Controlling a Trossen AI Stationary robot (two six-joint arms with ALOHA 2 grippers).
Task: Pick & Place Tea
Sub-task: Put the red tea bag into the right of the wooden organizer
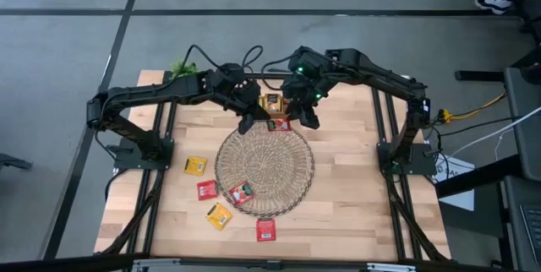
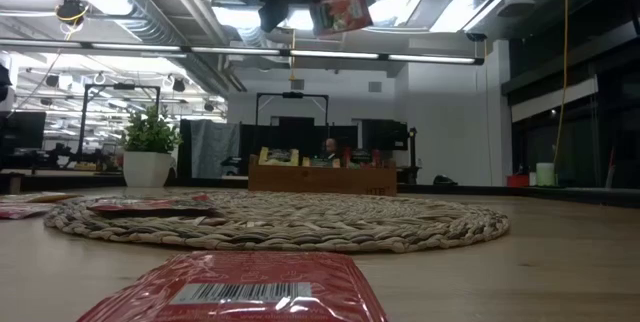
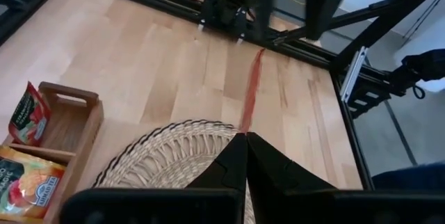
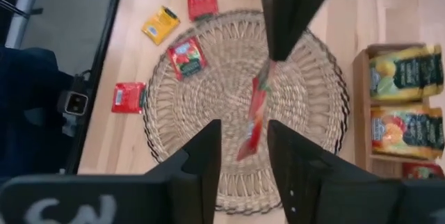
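Pale wooden planking forms the desk (image 1: 355, 179), with a round wicker mat (image 1: 265, 171) near its middle. Loose tea sachets (image 1: 219, 214) lie toward the front-left corner, presumably awaiting collection. Above the mat's far rim, the left pincer (image 3: 246, 135) is clamped on a red sachet (image 3: 251, 92), held edge-on and lifted clear, seemingly for a handover. Facing it, the right pincer (image 4: 245, 135) stands apart around the sachet's other end. A wooden tray (image 4: 365, 106) at the far edge already holds sachets.
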